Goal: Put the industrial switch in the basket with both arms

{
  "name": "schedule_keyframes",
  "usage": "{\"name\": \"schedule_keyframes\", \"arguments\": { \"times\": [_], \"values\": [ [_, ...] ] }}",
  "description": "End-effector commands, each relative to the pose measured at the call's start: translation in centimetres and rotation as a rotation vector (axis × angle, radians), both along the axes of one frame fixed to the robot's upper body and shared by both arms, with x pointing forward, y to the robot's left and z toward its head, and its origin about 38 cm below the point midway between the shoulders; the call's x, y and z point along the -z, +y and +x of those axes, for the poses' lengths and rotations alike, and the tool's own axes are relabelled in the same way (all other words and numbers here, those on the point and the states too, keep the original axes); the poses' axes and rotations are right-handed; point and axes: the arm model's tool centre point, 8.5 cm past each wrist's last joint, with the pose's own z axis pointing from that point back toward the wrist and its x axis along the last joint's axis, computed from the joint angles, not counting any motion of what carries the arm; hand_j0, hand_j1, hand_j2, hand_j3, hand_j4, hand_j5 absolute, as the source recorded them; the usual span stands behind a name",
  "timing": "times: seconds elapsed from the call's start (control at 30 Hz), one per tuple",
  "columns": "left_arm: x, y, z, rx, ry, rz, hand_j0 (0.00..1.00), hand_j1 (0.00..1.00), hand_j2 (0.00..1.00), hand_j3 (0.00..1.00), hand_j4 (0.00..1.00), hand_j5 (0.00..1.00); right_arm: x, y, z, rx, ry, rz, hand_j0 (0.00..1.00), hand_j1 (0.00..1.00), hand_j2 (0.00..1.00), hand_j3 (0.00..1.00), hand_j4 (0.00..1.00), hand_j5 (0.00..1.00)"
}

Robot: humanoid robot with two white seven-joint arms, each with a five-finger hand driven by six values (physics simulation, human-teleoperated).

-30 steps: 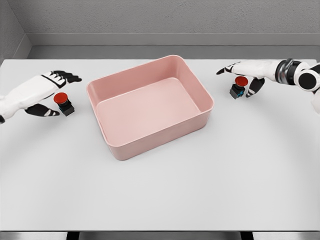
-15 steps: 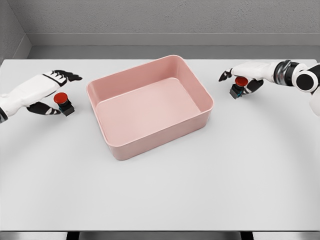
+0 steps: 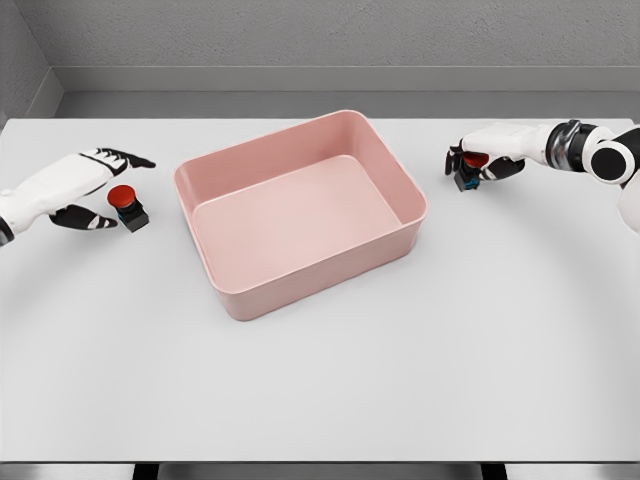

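Observation:
A pink basket stands in the middle of the white table. Left of it a small black industrial switch with a red button rests on the table. My left hand reaches around it, fingers stretched out above it and thumb below, still open. To the right of the basket a second switch sits under my right hand, whose fingers curl over its red button and hide most of it.
The table's far edge runs just behind the basket and both hands. A grey wall rises behind it. Bare white tabletop stretches from the basket to the front edge.
My right hand has moved left and closed its fingers over the right switch, carrying it a little toward the basket. My left hand has hardly moved, only shifting slightly beside its switch.

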Motion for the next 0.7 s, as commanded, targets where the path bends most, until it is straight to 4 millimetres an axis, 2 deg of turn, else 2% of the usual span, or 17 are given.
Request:
{"name": "schedule_keyframes", "arguments": {
  "times": [0.0, 0.17, 0.23, 0.33, 0.57, 0.67],
  "values": [
    [0.3, 0.2, 0.0, -0.008, 0.01, -0.006, 0.88, 0.88, 0.88, 0.88, 0.88, 0.88, -0.1, -0.2, 0.0, 0.004, -0.002, 0.004, 0.49, 0.49, 0.49, 0.49, 0.49, 0.49],
    [0.5, 0.4, 0.0, -0.015, 0.019, -0.002, 0.8, 0.8, 0.8, 0.8, 0.8, 0.8, -0.3, -0.2, 0.0, -0.001, -0.007, 0.007, 0.45, 0.45, 0.45, 0.45, 0.45, 0.45],
    [0.4, 0.0, 0.3, -0.009, 0.014, -0.012, 0.79, 0.79, 0.79, 0.79, 0.79, 0.79, -1.5, 0.0, -0.2, -0.025, -0.038, -0.002, 0.45, 0.45, 0.45, 0.45, 0.45, 0.45],
    [0.9, 0.0, 0.3, -0.01, 0.027, -0.006, 0.79, 0.79, 0.79, 0.79, 0.79, 0.79, -1.7, 0.2, -0.2, -0.031, -0.042, -0.002, 0.45, 0.45, 0.45, 0.45, 0.45, 0.45],
    [0.9, -0.1, 0.3, -0.007, 0.03, -0.005, 0.66, 0.66, 0.66, 0.66, 0.66, 0.66, -3.8, -0.8, -1.0, -0.064, -0.098, -0.033, 0.45, 0.45, 0.45, 0.45, 0.45, 0.45],
    [1.2, -0.3, 0.3, 0.0, 0.047, -0.004, 0.6, 0.6, 0.6, 0.6, 0.6, 0.6, -5.3, -0.5, -1.6, -0.1, -0.137, -0.049, 0.44, 0.44, 0.44, 0.44, 0.44, 0.44]
  ]
}}
